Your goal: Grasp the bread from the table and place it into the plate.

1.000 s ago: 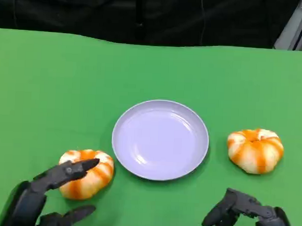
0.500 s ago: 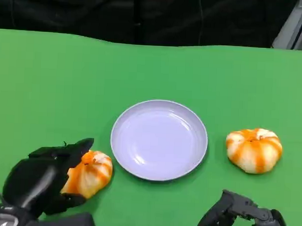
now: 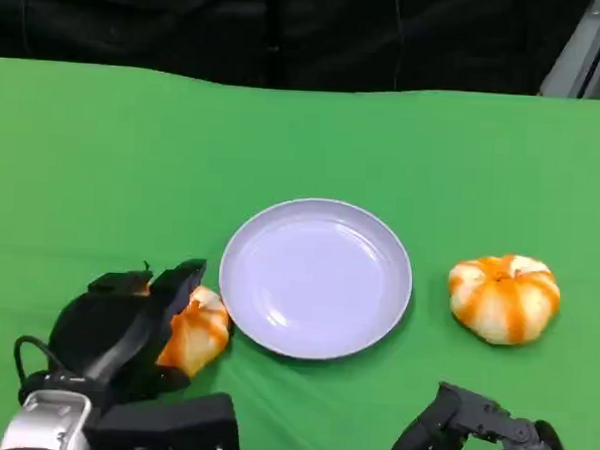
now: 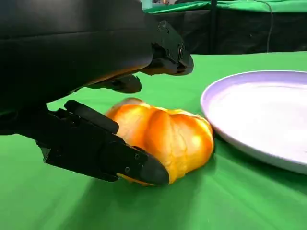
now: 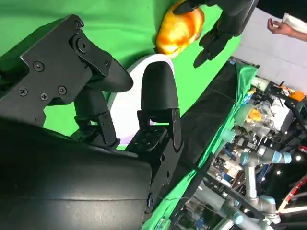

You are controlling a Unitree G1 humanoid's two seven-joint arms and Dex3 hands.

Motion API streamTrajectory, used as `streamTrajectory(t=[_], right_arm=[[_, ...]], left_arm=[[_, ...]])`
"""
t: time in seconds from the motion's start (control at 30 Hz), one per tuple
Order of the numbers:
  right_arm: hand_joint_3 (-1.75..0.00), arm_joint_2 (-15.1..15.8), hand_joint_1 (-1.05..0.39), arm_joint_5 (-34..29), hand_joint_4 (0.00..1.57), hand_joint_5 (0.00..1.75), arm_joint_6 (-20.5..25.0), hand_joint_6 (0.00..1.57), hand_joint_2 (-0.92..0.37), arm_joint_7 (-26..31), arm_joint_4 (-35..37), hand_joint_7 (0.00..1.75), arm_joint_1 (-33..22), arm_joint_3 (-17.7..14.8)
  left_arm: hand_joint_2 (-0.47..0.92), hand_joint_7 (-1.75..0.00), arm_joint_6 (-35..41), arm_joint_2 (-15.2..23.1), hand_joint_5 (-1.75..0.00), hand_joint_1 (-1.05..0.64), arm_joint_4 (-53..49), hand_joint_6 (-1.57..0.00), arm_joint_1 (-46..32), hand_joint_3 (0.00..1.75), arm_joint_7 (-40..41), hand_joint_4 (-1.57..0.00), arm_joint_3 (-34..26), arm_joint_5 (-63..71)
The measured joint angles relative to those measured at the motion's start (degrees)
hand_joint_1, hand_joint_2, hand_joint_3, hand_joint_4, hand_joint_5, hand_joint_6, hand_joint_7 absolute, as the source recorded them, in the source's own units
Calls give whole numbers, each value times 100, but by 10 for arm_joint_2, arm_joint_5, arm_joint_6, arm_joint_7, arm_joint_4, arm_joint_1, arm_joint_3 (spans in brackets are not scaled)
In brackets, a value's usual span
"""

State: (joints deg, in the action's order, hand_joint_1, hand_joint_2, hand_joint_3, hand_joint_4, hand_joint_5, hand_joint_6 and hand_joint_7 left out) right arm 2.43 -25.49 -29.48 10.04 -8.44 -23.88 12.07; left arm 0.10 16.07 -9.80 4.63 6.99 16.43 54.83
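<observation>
Head view: left hand (image 3: 116,327) open beside bread (image 3: 198,330) at 9 o'clock of plate (image 3: 316,278), just beside rim, apparently on table, plate bare, second bread (image 3: 504,298) at 3 o'clock untouched, right hand (image 3: 480,432) holding nothing, fingers loosely apart.

Orange-and-white striped round bread (image 3: 198,332) at 7 o'clock, matching striped bun (image 3: 504,298) at 3 o'clock, pale lilac round plate (image 3: 316,277), green tablecloth (image 3: 133,168), black robot hands (image 3: 126,327).

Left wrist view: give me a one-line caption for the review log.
Left hand reaches with spread fingers for an orange-striped bread roll on the green table, beside the lavender plate.
</observation>
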Motion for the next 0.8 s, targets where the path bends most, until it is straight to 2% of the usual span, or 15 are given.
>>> streamTrajectory(t=[0.4, 0.8], right_arm=[[-125, 0, -9, -10, 80, 152, 4, 84, -38, 7, -7, 118, -2, 2], [-125, 0, -9, -10, 80, 152, 5, 84, -38, 7, -8, 118, -3, 3]], left_arm=[[90, -1, 63, 1, -13, -60, 13, -17, 8, 0, -39, -20, 45, 1], [90, 0, 74, 7, -14, -60, 17, -17, 10, 0, -40, -20, 54, -3]])
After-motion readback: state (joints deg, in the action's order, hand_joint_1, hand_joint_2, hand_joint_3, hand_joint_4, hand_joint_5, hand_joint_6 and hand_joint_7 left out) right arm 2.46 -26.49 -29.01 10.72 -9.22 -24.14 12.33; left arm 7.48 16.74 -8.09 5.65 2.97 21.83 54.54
